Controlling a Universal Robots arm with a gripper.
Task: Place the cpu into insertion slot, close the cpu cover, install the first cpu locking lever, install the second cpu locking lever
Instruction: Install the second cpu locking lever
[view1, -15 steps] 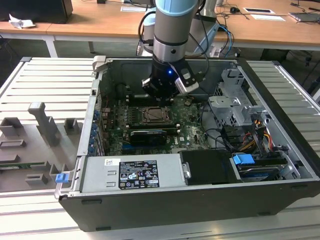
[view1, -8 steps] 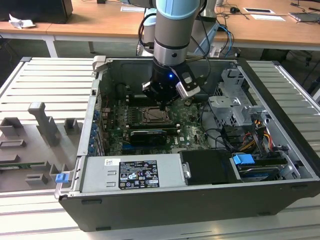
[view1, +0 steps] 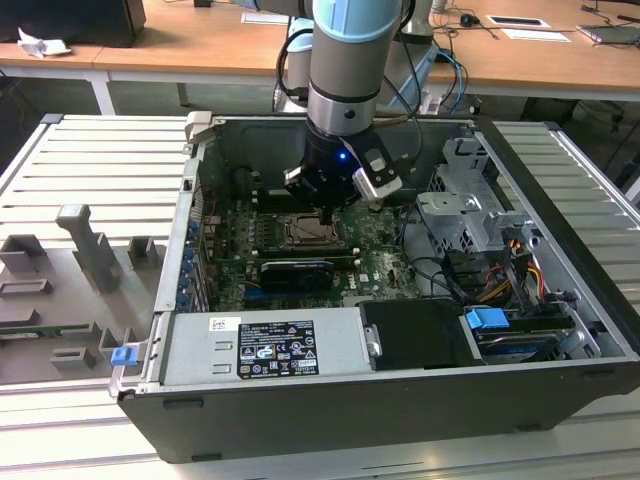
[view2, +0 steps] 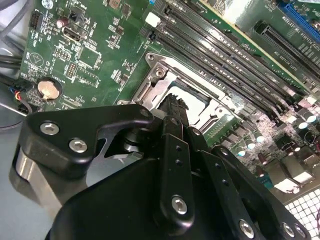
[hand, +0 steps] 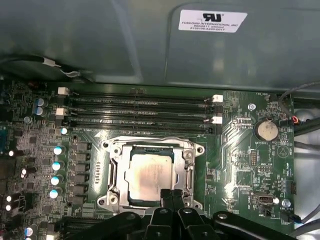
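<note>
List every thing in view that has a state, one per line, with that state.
cpu: seated flat in the insertion slot, face up.
insertion slot: filled by the cpu.
cpu cover: down, framing the cpu.
gripper: fingers shut together, tips at the cover's edge, holding nothing.
memory slots: mostly empty, a green memory card in one of them.
computer case: side open, lying flat.

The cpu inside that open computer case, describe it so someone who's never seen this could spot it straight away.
Inside the open computer case, find the green circuit board. Below its long black memory slots sits a square silvery metal frame, with the gripper at its edge. The cpu is the flat, pale tan-silver square inside that frame, the only plain smooth metal face among the board's small parts.
</note>
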